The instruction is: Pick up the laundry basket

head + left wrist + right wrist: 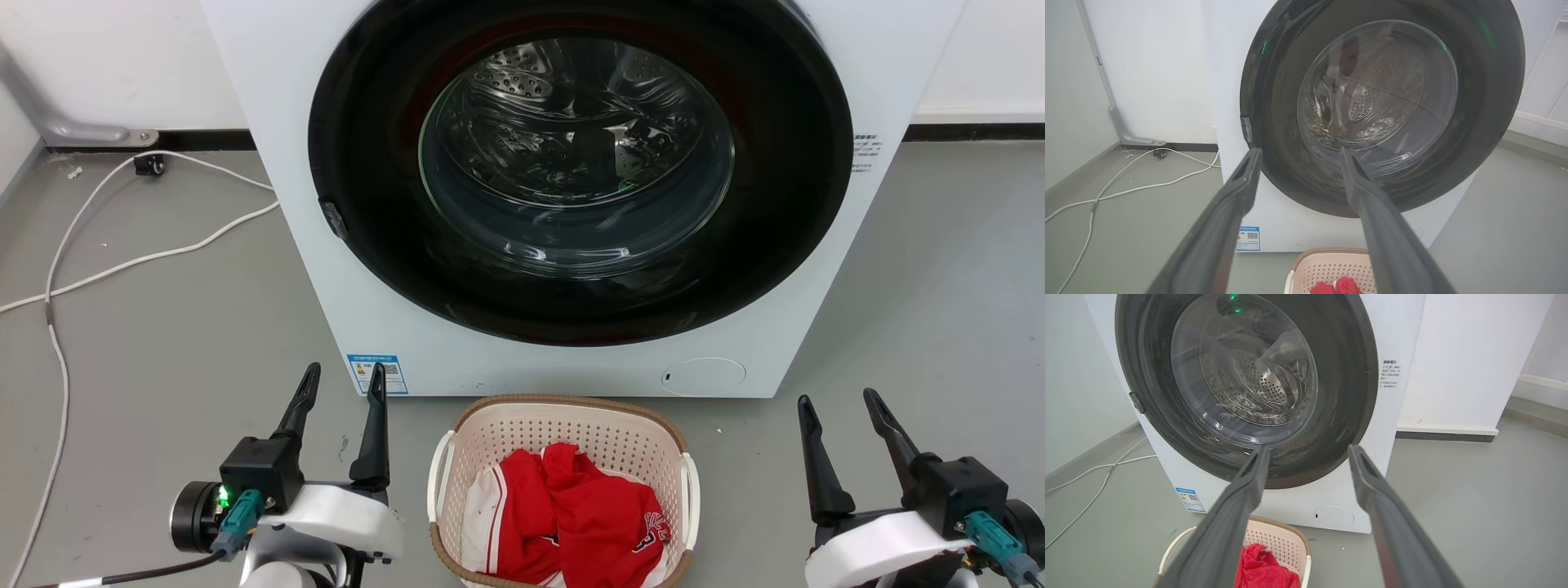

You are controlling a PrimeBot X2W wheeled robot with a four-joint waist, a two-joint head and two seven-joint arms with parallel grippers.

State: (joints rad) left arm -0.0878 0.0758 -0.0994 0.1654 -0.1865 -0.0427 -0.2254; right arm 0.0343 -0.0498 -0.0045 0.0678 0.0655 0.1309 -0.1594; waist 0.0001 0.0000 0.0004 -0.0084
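The laundry basket (563, 429) is cream plastic with perforated walls, a brown rim and white side handles. It stands on the grey floor just in front of the washing machine, holding red and white clothes (571, 514). My left gripper (343, 382) hangs open to the basket's left, fingers pointing at the machine, nothing between them. My right gripper (841, 403) hangs open to the basket's right, likewise with nothing held. The basket (1327, 267) peeks in at the bottom of the left wrist view, and the basket (1276, 543) sits low left in the right wrist view.
A white front-loading washing machine (571, 359) with a shut dark round door (580, 163) stands right behind the basket. White cables (122, 261) trail over the floor at the left. A white wall with dark skirting runs behind.
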